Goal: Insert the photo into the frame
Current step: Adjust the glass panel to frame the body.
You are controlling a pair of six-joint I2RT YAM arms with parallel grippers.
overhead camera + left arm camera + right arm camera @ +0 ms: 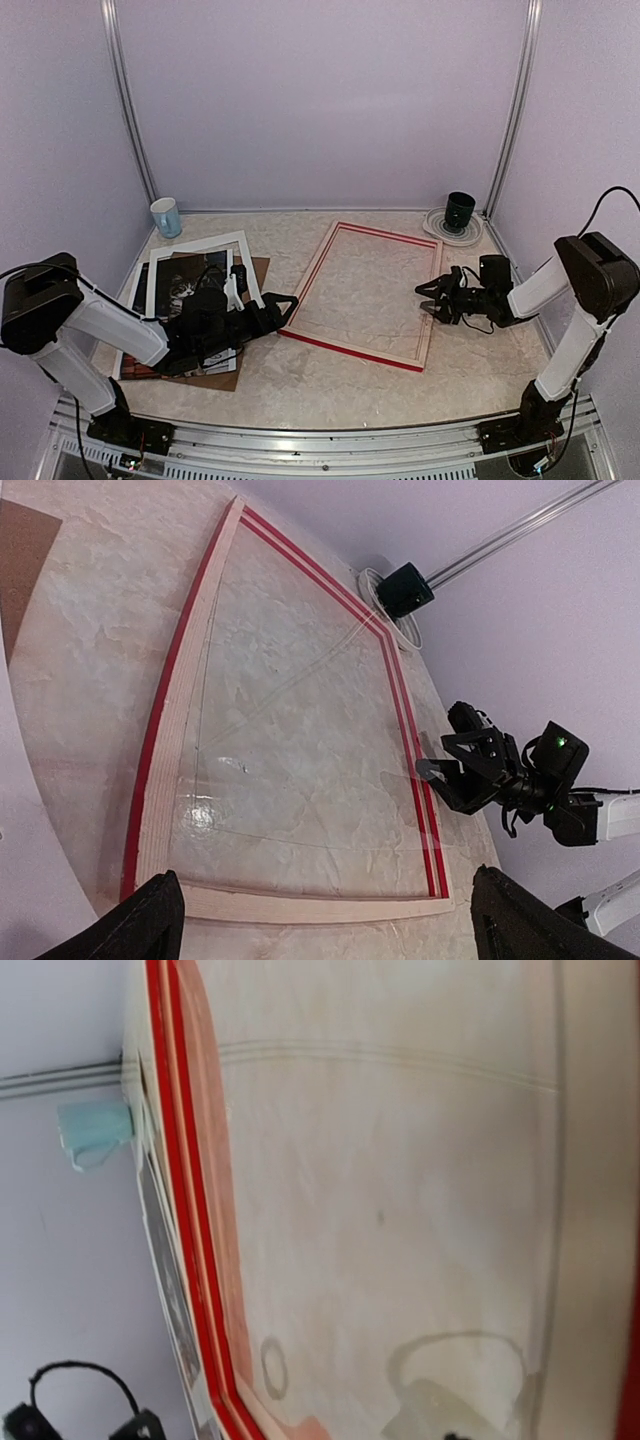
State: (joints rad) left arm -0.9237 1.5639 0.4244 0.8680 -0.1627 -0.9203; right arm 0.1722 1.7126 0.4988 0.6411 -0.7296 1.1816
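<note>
Beginning with the left gripper (285,310): gaping fully wide, gripping nothing, showing only its two dark fingers (150,920) at the bottom corners of its wrist view. Hanging low just beside the near left corner of the frame (365,290), apart from it. Getting there with the left arm (120,330) stretching across the stack at the left of the table (350,385).

Moving to the right gripper (430,298): keeping its jaws partly spread, pointing leftward, fingertips sitting right at the frame's right rail. Being unable to tell whether touching that rail. Clasping nothing, going by the overhead and left wrist views.

Finding the frame lying flat mid-table, turning pale wood upward with red running along its edges, and carrying a clear pane glinting inside the rails.

Finding the photo (185,288) outside the frame, to its left, showing part of its cat. Seeing it lying upon the brown backing board (250,275), being partly covered by the white mat (200,245) and by the left arm.

Noting a pale blue cup (166,217) standing at the back left near the wall. Noting a dark cup (459,210) sitting on a white plate (437,228) at the back right corner.
</note>
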